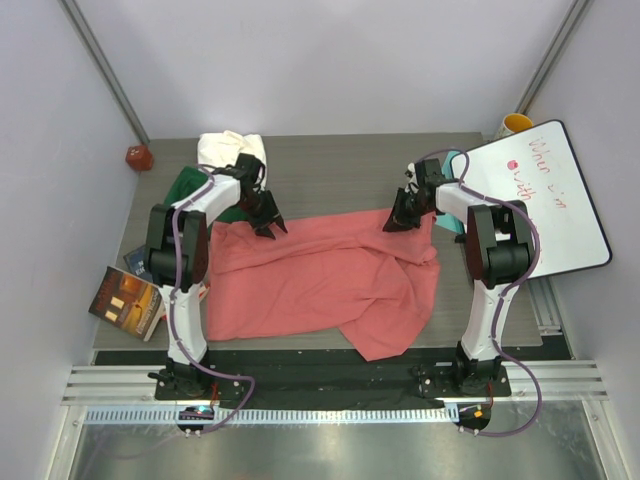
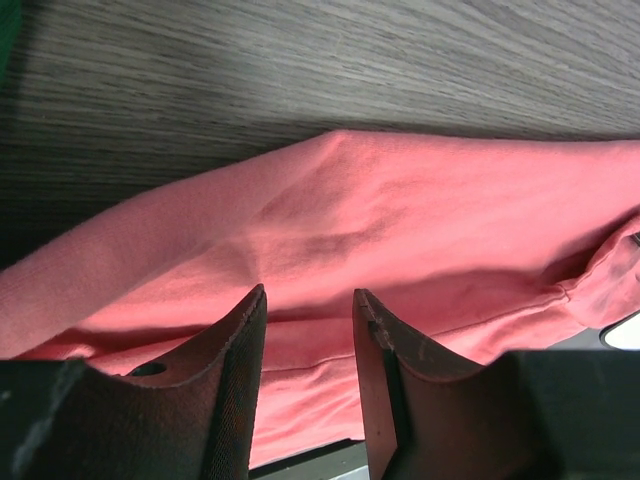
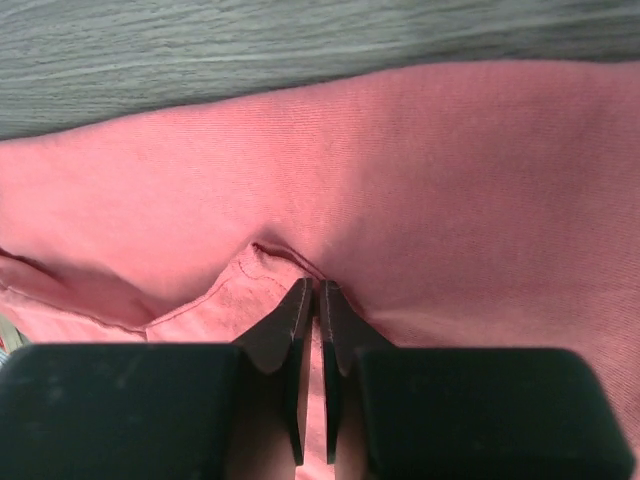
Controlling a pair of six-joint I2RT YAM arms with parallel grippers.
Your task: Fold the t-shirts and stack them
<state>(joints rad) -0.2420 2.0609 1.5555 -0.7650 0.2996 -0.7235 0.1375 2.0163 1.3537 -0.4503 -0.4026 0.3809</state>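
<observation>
A salmon-pink t-shirt [image 1: 320,275] lies spread and rumpled across the middle of the table. My left gripper [image 1: 268,228] sits at its far left corner. In the left wrist view its jaws [image 2: 308,295] stand apart, with the pink cloth [image 2: 400,220] lying below and beyond them. My right gripper [image 1: 395,222] is at the shirt's far right edge. It [image 3: 316,288] is shut on a pinched fold of the pink cloth [image 3: 450,170] beside a stitched hem. A dark green t-shirt [image 1: 190,190] and a cream-white t-shirt [image 1: 228,150] lie bunched at the far left, behind the left arm.
Books [image 1: 128,298] hang over the table's left edge. A whiteboard [image 1: 545,200] leans at the right, with a teal object [image 1: 455,165] beside it and a yellow cup [image 1: 516,124] behind. A small red object [image 1: 138,157] sits at the far left corner.
</observation>
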